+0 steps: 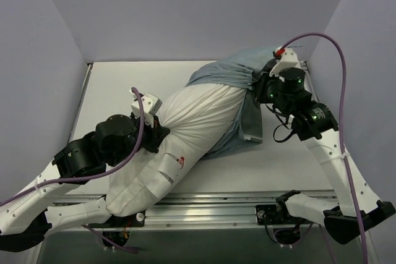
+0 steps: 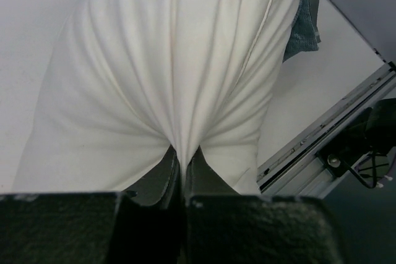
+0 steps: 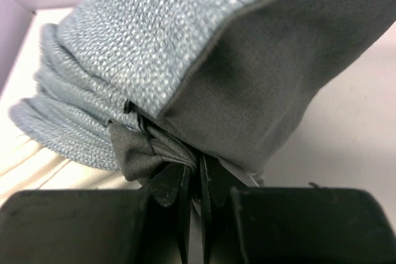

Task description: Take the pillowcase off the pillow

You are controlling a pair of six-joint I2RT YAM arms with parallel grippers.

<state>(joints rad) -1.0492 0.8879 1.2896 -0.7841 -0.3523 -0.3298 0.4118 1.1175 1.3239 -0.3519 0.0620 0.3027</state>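
The pillow (image 1: 192, 122) is held up diagonally above the table (image 1: 117, 85), its far end inside the bunched pillowcase (image 1: 229, 72) near the right wall (image 1: 365, 41). The left claw (image 2: 184, 164) pinches a pillow fold tight. The right claw (image 3: 197, 174) is clamped on gathered pillowcase. The pillow's red-and-blue logo (image 1: 180, 162) is too small to read.

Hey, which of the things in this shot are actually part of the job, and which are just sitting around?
Part of the job:
the pillow, pinched by the left gripper
the pillowcase, bunched at the pillow's far end, pinched by the right gripper

Not part of it:
the table
the metal rail at its near edge
the purple cables
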